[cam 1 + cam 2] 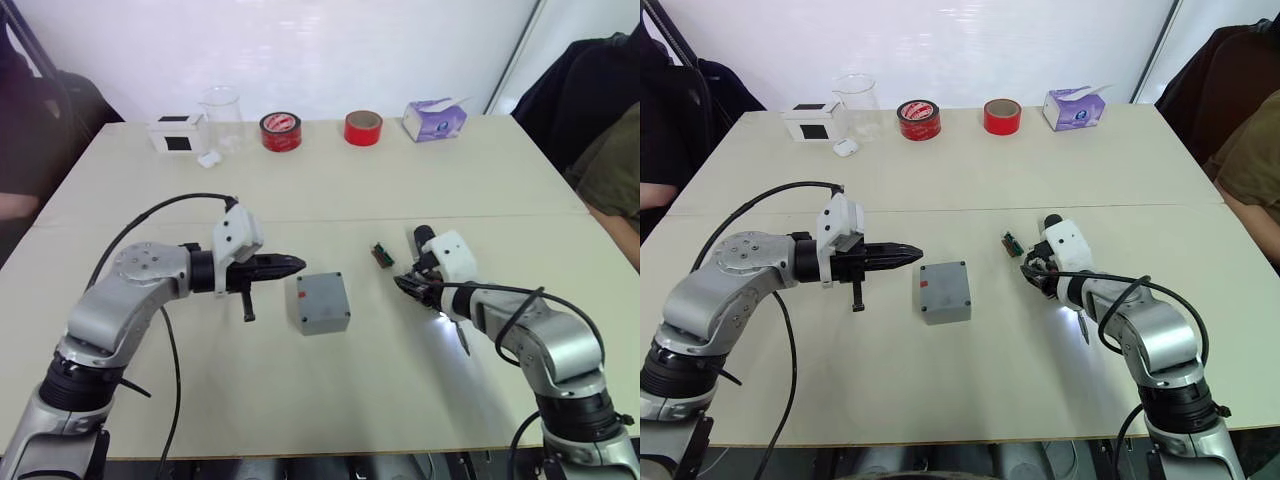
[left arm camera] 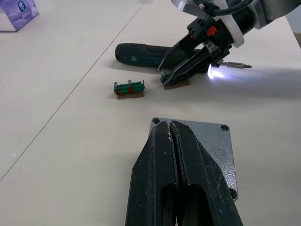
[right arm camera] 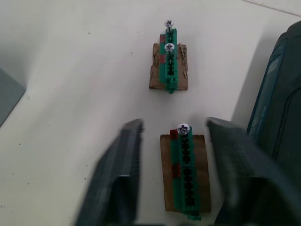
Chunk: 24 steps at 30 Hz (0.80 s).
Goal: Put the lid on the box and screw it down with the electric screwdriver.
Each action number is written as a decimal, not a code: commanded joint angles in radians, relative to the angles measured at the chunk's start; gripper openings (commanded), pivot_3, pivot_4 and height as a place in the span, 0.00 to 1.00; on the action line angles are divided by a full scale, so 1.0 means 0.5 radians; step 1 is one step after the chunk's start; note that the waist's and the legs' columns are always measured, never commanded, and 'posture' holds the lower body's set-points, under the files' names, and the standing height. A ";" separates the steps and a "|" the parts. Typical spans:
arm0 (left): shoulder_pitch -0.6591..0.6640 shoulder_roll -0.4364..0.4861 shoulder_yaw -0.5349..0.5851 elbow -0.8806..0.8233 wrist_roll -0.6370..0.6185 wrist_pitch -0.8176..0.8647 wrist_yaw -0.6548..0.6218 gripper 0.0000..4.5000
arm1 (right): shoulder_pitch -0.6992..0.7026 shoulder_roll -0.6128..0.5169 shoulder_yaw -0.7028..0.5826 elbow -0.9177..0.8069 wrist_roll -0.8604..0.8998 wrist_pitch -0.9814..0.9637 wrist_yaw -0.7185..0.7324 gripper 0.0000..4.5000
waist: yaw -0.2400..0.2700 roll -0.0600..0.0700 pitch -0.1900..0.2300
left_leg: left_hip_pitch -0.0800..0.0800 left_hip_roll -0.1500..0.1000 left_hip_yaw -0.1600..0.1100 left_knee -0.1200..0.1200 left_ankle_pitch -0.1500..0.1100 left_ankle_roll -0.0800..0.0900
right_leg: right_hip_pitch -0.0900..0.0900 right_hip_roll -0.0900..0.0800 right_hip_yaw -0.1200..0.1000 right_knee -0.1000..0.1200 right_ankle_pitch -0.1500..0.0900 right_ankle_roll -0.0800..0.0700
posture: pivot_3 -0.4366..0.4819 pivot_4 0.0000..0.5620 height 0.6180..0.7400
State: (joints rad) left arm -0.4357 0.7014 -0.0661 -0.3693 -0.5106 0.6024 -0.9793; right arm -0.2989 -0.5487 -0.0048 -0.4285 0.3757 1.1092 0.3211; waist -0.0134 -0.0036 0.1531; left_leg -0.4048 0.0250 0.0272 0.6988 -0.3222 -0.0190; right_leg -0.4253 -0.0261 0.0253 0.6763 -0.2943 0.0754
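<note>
The grey box [image 1: 320, 302] with a small red mark sits at the table's middle. The lid [image 2: 218, 146], a flat grey plate with corner holes, lies on top of it. My left gripper [image 1: 287, 266] is shut and empty, its tips just left of the box and above the lid's edge. My right gripper [image 3: 176, 123] is open, its fingers either side of a green screw holder [image 3: 184, 181] carrying one screw. The electric screwdriver [image 2: 141, 52] lies on the table right beside that gripper, its tip light on by the metal bit [image 2: 233, 66].
A second green holder [image 3: 168, 61] with two screws lies just beyond the first. Along the far edge stand a white box with a black panel [image 1: 175, 133], a clear beaker [image 1: 222, 115], two red tape rolls [image 1: 281, 131], and a purple tissue pack [image 1: 435, 118]. A person [image 1: 610, 160] sits at the right.
</note>
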 commanded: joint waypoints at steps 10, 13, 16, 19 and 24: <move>-0.002 -0.014 0.004 -0.084 -0.012 -0.009 0.018 0.00 | -0.068 -0.021 -0.037 -0.034 -0.011 0.022 0.025 0.01 | 0.000 0.000 0.000 | 0.000 0.000 0.000 0.000 0.000 0.000 | 0.000 0.000 0.000 0.000 0.000 0.000 | 0.48 0.27 1.00; 0.000 -0.016 0.002 -0.087 -0.014 -0.006 0.025 0.00 | -0.098 -0.039 -0.086 -0.068 0.039 0.096 0.061 0.01 | 0.000 0.000 0.000 | 0.000 0.000 0.000 0.000 0.000 0.000 | 0.000 0.000 0.000 0.000 0.000 0.000 | 0.48 0.27 1.00; -0.002 -0.018 -0.003 -0.084 -0.010 -0.010 0.023 0.00 | -0.131 -0.058 -0.093 -0.088 0.060 0.123 0.097 0.01 | 0.000 0.000 0.000 | 0.000 0.000 0.000 0.000 0.000 0.000 | 0.000 0.000 0.000 0.000 0.000 0.000 | 0.48 0.27 1.00; -0.001 -0.012 -0.002 -0.081 -0.011 -0.014 0.014 0.00 | -0.166 -0.106 -0.097 -0.121 0.067 0.096 0.144 0.01 | 0.000 0.000 0.000 | 0.000 0.000 0.000 0.000 0.000 0.000 | 0.000 0.000 0.000 0.000 0.000 0.000 | 0.48 0.27 1.00; 0.004 0.006 0.008 -0.071 -0.009 -0.020 -0.008 0.00 | -0.287 -0.152 -0.151 -0.196 0.192 0.173 0.255 0.01 | -0.002 0.000 0.000 | 0.000 0.000 0.000 0.000 0.000 0.000 | 0.000 0.000 0.000 0.000 0.000 0.000 | 0.48 0.27 1.00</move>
State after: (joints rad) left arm -0.4333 0.6948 -0.0665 -0.3785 -0.5104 0.6026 -0.9786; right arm -0.4060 -0.6085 -0.0497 -0.4711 0.4313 1.1889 0.4201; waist -0.0144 -0.0036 0.1531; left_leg -0.4047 0.0250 0.0271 0.6988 -0.3222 -0.0189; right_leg -0.4253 -0.0261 0.0253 0.6763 -0.2943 0.0754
